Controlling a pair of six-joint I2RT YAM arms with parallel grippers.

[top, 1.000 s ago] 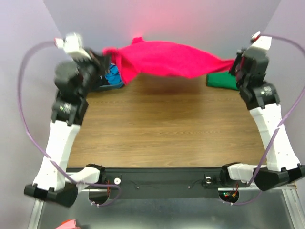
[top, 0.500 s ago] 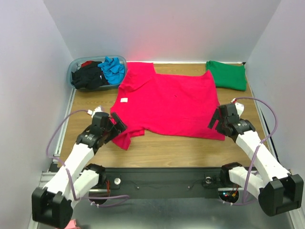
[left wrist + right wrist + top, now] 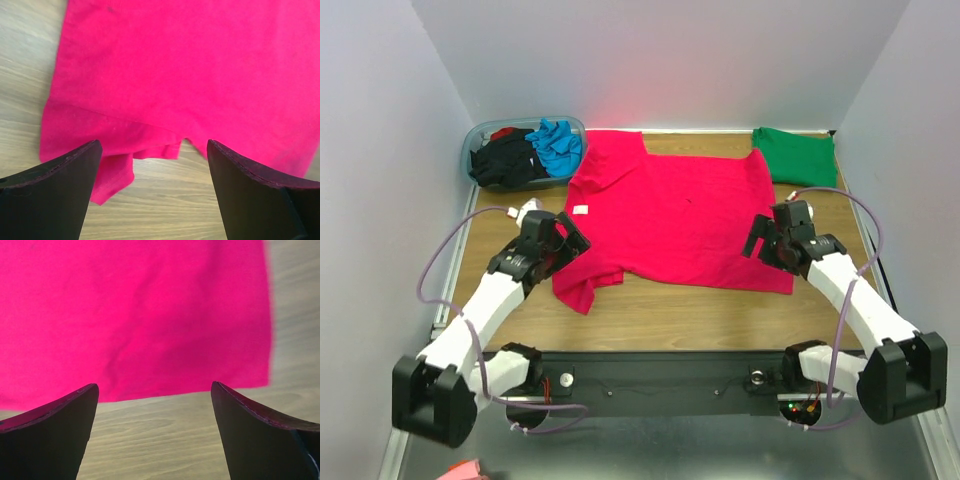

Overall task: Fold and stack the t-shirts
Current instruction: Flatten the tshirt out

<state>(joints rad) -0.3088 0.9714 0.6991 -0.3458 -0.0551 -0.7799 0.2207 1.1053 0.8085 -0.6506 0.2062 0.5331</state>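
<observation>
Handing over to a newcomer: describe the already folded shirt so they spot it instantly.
On the wooden table, look to the far right corner. The green t-shirt lies there folded small, unlike the magenta-red t-shirt spread flat beside it.

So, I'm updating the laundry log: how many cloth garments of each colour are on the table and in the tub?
Magenta-red cloth t-shirt, spread on the wooden table: 1
Green cloth t-shirt, folded, far right: 1
Black cloth garment, crumpled in the translucent plastic tub: 1
Turquoise-blue cloth garment, same tub: 1
Total: 4
Reddish scrap in tub: unclear, uncounted.
</observation>
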